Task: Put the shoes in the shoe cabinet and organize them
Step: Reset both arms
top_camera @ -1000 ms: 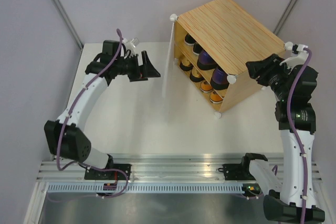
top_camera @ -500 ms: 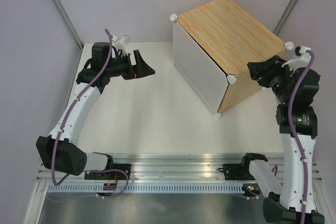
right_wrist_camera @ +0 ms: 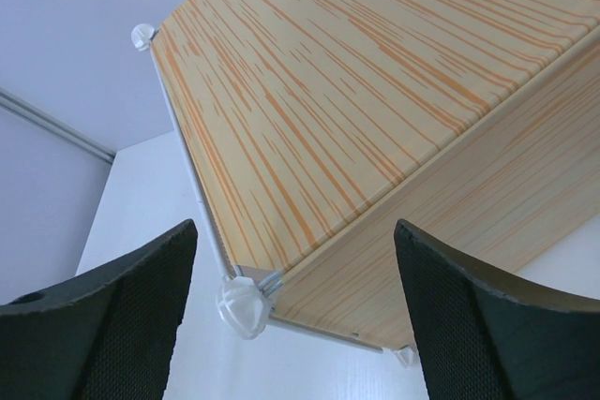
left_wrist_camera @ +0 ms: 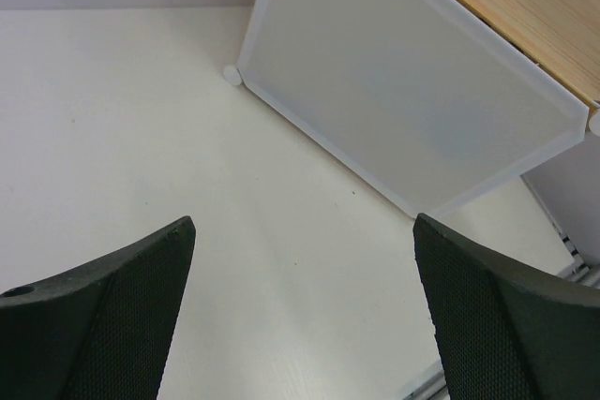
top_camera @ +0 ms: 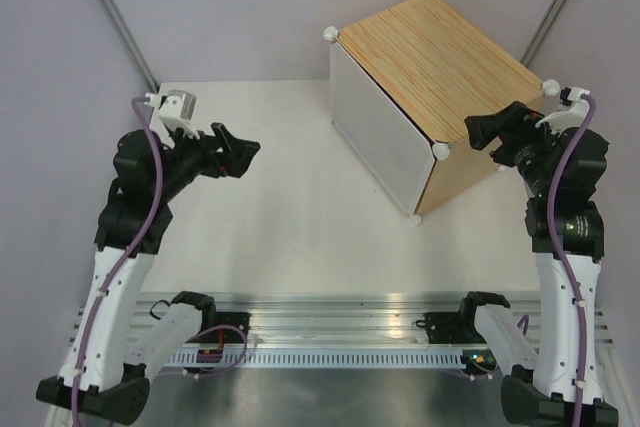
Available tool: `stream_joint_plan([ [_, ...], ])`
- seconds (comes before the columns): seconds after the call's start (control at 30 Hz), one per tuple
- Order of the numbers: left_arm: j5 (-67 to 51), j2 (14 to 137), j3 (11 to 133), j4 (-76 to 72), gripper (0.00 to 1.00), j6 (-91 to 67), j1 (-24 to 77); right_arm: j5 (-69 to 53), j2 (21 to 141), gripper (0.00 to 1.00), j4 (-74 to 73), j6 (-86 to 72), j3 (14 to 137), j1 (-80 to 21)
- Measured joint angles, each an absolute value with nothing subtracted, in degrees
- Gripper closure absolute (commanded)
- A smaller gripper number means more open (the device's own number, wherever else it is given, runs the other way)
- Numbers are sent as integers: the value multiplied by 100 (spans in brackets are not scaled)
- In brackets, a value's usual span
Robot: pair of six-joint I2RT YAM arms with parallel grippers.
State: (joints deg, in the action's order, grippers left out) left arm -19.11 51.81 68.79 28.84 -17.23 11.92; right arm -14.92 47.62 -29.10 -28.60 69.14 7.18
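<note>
The shoe cabinet [top_camera: 440, 52], a striped-grain wooden box with white corner knobs, stands at the back right of the table. Its white translucent door [top_camera: 380, 137] is shut, so the shoes are hidden inside. The door also shows in the left wrist view [left_wrist_camera: 403, 81]. My left gripper [top_camera: 240, 155] is open and empty, held above the left of the table, well apart from the cabinet. My right gripper [top_camera: 485, 132] is open and empty, close beside the cabinet's right side; its view shows the wooden top [right_wrist_camera: 375, 72] and a corner knob [right_wrist_camera: 242, 306].
The white table [top_camera: 270, 227] reaches a metal rail [top_camera: 330, 322] at the near edge. Grey walls with slanted posts close off the back and sides.
The cabinet door went from open, with shoes showing on the shelves, to shut. My left arm has pulled back to the left and toward its base. The right gripper barely moved.
</note>
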Motion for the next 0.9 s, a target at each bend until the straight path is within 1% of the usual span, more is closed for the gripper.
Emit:
stream_joint_plan([
  [0.03,-1804,4950,6761,2853,1,-1704,1192,-1479,4775,8,-2906,-2838,6914,705],
  [0.1,-1647,4552,6512,2746,1,-1693,1192,-1452,4810,2,-2877,-2805,6914,687],
  [0.2,-1507,4040,6069,2517,1,-1682,1192,-1446,4893,2,-2749,-2759,6921,670],
  [0.33,-1498,3651,5402,2211,1,-1671,1192,-1411,5100,2,-2626,-2733,7113,528],
  [0.4,-1474,3535,5098,2117,1,-1664,1192,-1382,5231,2,-2565,-2705,7341,309],
  [0.47,-1378,3448,4897,2075,1,-1651,1192,-1208,5345,2,-2443,-2657,7544,-113],
  [0.5,-1345,3409,4829,2043,0,-1647,1192,-1039,5411,2,-2370,-2582,7631,-469],
  [0.57,-1251,3341,4707,2012,1,-1638,1192,-460,5568,2,-2244,-2375,7708,-1505],
  [0.67,-1168,3238,4609,1914,1,-1612,1192,1098,5979,2,-2023,-1835,7688,-3581],
  [0.73,-1098,3175,4567,1887,0,-1586,1192,1848,6311,2,-1754,-1566,7507,-4609],
  [0.8,-1011,3072,4510,1876,1,-1553,1192,2235,6462,2,-1684,-1417,7146,-5107],
  [0.9,-856,2845,4421,1868,0,-1520,1192,2556,6287,2,-1638,-1345,6521,-5260],
])
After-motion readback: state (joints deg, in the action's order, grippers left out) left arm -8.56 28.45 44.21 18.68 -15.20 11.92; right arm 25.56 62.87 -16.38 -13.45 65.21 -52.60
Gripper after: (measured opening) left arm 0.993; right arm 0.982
